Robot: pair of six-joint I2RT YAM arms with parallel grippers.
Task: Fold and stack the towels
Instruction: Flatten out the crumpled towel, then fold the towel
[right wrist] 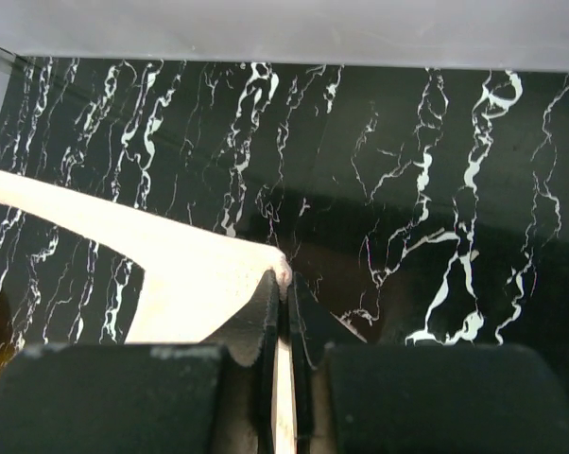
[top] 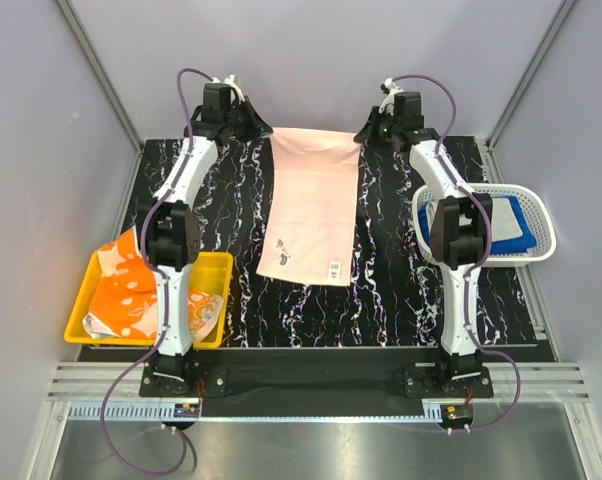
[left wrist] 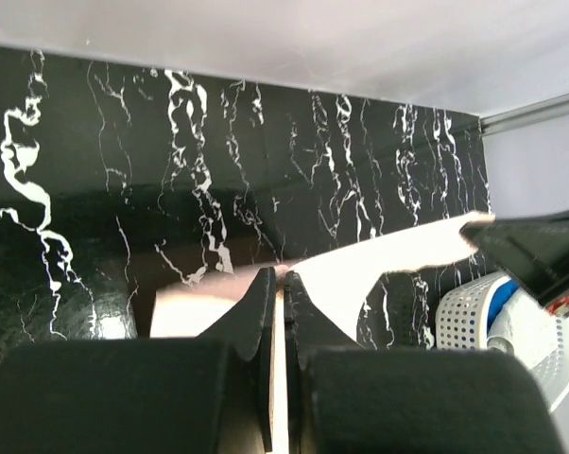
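This is a robotics lab test cell. Plain pale-grey panel walls (top: 311, 60) in silver aluminium frame struts (top: 101, 75) enclose a black, white-veined marble-patterned tabletop (top: 381, 290). A white-and-black left robot arm (top: 171, 270) and a matching right robot arm (top: 459, 270) stand by slotted aluminium rails (top: 91, 380), trailing purple cables (top: 103, 405).

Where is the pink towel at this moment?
In the top view, the pink towel spreads mid-table, its far corners pinched by the left gripper and right gripper, between the yellow bin and white basket.

Marbled table (top: 391, 260): pink towel (top: 311, 210), bin (top: 213, 270), basket (top: 547, 238)
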